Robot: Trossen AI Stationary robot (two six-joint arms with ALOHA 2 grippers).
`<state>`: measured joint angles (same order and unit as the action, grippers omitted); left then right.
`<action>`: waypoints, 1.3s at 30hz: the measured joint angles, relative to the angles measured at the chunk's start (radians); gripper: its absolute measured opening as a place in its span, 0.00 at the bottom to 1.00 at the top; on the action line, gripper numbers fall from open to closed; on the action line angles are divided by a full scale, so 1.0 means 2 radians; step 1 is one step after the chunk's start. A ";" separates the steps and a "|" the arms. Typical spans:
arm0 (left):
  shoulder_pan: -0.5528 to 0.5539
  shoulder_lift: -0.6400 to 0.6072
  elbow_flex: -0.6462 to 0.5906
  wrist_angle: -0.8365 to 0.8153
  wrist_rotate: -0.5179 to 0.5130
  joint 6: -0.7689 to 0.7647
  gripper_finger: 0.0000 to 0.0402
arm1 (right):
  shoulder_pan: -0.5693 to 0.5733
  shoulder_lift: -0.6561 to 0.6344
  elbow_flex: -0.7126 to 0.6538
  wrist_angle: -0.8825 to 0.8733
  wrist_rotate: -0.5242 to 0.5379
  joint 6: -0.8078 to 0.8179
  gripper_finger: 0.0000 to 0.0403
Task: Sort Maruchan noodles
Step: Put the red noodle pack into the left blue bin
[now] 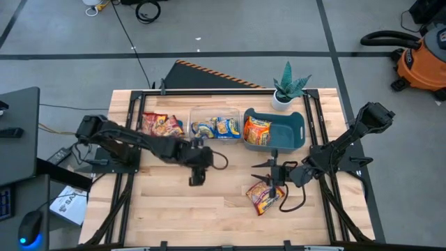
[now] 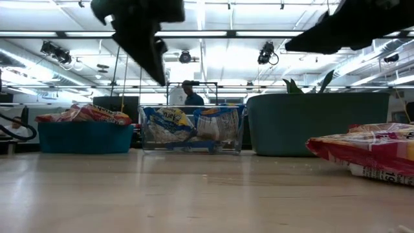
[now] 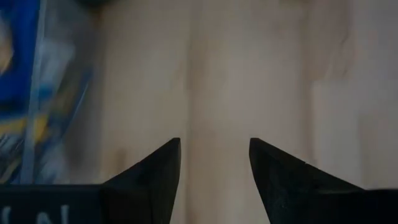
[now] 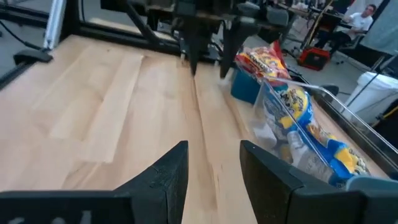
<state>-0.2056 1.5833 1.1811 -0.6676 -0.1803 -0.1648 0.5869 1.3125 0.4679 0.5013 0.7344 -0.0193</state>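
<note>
One orange-red noodle packet (image 1: 263,196) lies flat on the wooden table, near the front right; it also shows in the low view (image 2: 369,152). Red packets (image 1: 159,124) fill a small teal bin. Blue-and-yellow packets (image 1: 214,127) sit in a clear bin (image 2: 192,129). An orange packet (image 1: 256,130) lies in the large teal bin (image 1: 287,132). My left gripper (image 1: 197,178) hovers open and empty over bare wood in front of the clear bin, as the left wrist view (image 3: 214,155) shows. My right gripper (image 1: 268,162) is open and empty, just beyond the loose packet, and also shows in its wrist view (image 4: 214,158).
The three bins stand in a row along the table's far side. A potted plant (image 1: 288,87) stands at the far right corner. Bare wood lies in the middle and at the near left. A person sits in the room beyond (image 4: 360,15).
</note>
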 joint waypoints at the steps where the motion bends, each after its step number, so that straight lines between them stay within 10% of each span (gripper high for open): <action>1: -0.008 0.001 -0.005 0.026 -0.002 -0.003 0.49 | 0.000 0.000 0.000 0.000 -0.004 0.001 0.37; 23: -0.040 0.220 0.088 0.295 0.018 0.064 0.49 | 0.038 -0.012 0.072 -0.339 -0.126 0.288 0.30; 39: -0.060 0.294 0.088 0.428 0.016 0.064 0.49 | 0.056 -0.013 0.073 -0.297 0.048 0.217 0.30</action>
<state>-0.3252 2.1712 1.3573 0.1878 -0.1488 -0.0364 0.6993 1.2865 0.6132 -0.0920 0.8301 0.4155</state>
